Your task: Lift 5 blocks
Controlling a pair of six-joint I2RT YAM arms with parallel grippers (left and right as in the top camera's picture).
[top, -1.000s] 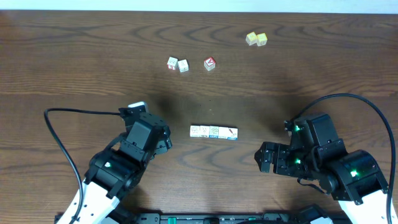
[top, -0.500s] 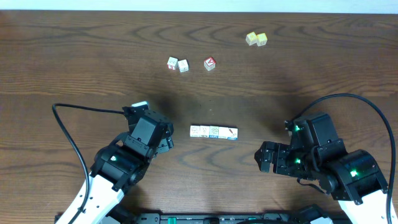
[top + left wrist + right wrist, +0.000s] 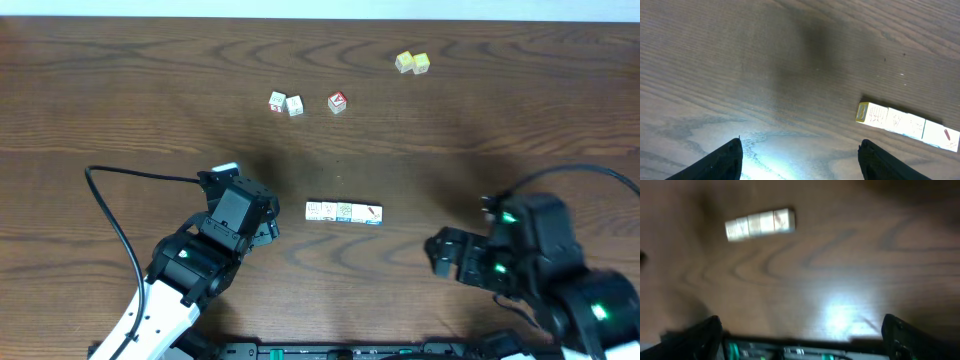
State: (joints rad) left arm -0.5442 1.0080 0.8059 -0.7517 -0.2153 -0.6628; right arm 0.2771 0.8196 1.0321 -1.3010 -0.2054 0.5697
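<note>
A short row of whitish blocks [image 3: 343,213] lies side by side at the table's middle. It also shows in the left wrist view, blocks [image 3: 907,126], and blurred in the right wrist view, blocks [image 3: 760,224]. Two more whitish blocks [image 3: 286,103] sit apart at the back. My left gripper [image 3: 268,228] is just left of the row, open and empty, gripper [image 3: 800,145]. My right gripper [image 3: 437,255] is to the row's right and nearer the front edge, open wide with nothing in it, gripper [image 3: 801,320].
A red-faced cube [image 3: 337,102] sits right of the two back blocks. Two plain yellow cubes [image 3: 412,63] lie at the back right. The left arm's black cable [image 3: 110,225] loops over the table at the left. The table's front edge is close under both arms.
The right arm has shifted right, away from the row, and its view is blurred. The left arm edged right earlier and has since held still.
</note>
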